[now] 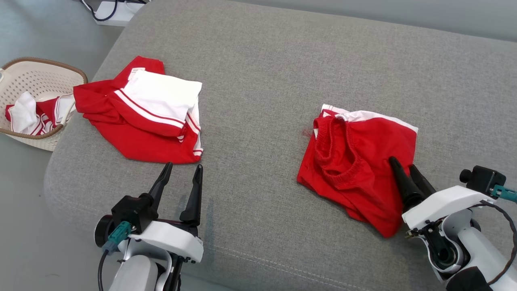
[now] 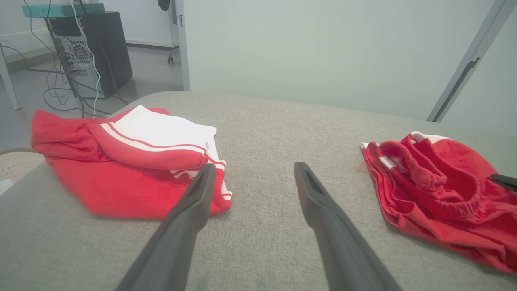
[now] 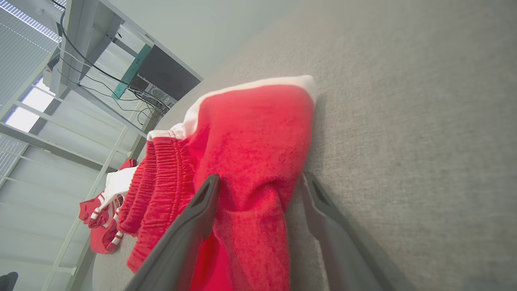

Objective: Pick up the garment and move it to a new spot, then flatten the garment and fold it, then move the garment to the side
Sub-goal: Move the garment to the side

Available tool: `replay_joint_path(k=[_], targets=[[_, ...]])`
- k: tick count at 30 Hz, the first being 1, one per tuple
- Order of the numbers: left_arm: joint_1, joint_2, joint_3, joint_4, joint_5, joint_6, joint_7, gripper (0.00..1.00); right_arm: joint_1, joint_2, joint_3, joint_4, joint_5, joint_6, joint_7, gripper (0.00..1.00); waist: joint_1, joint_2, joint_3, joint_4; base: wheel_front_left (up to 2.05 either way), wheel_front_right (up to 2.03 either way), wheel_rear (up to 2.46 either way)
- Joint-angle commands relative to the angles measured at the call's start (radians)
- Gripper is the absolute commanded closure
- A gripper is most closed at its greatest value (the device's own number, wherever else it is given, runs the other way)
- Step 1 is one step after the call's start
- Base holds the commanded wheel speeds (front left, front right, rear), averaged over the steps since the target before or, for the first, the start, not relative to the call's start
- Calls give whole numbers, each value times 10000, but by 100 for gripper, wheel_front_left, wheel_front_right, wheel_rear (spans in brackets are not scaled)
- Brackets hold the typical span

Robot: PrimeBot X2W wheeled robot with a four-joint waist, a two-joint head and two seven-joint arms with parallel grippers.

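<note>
Crumpled red fabric shorts (image 1: 355, 153) lay toward the right end of the grey fabric cushion (image 1: 262, 60). Right gripper (image 1: 402, 163), jaws spread and empty, straddled their edge; left gripper (image 1: 183, 165) likewise released. Pickup looked pending: clench, then lift.

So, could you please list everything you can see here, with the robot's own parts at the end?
cushion: one, grey, under both garments
shorts: one pair, red with a white edge, right part of the cushion
top: one, red and white, left part of the cushion
basket: one, cream, beside the cushion's left edge
clothes: count unclear, red and white, in the basket
computer tower: one, black, on the floor behind
left gripper: one, dark, open, near the top
right gripper: one, dark, open, over the shorts
</note>
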Motion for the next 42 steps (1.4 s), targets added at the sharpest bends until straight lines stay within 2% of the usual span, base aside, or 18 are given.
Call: replay_joint_path(k=[1,3,4,5,6,7,13,18,28,36,42], targets=[[-85,219,316,-225,25,-25,-49,0,-30,136,239,-100,136,46,153,0,0,0,-15,71,0,0,0],[-73,219,311,-224,7,-20,-49,0,-49,174,296,-42,162,46,203,0,0,0,-17,100,0,0,0],[-63,219,308,-224,-2,-19,-49,0,-67,228,331,14,222,46,247,12,0,0,-22,123,0,0,0],[-51,219,314,-223,-17,-14,-49,0,-99,264,354,59,253,46,233,51,0,0,-26,140,0,0,0],[-40,219,320,-224,-27,-11,-49,0,-146,281,341,95,266,46,135,71,0,0,-34,151,0,0,0],[-26,219,324,-224,-19,-6,-49,0,-179,296,341,140,287,46,71,100,0,0,-53,156,0,0,0],[84,219,373,-227,144,-33,-49,0,-209,187,411,303,290,46,-403,100,0,0,-304,-83,0,0,0],[135,219,446,-192,367,-147,-49,0,-1,147,421,291,525,46,-705,100,0,0,-563,-671,0,0,0],[129,219,451,-78,640,-337,-49,0,336,35,506,306,697,46,-1082,100,0,0,-912,-2518,0,0,0],[-34,219,592,-267,749,-407,-49,0,351,34,648,353,705,46,-1204,100,0,0,-575,-4158,0,0,0],[-216,219,663,-449,880,-466,-49,0,44,-71,678,571,403,46,-1312,100,0,0,-69,-4842,0,0,0]])
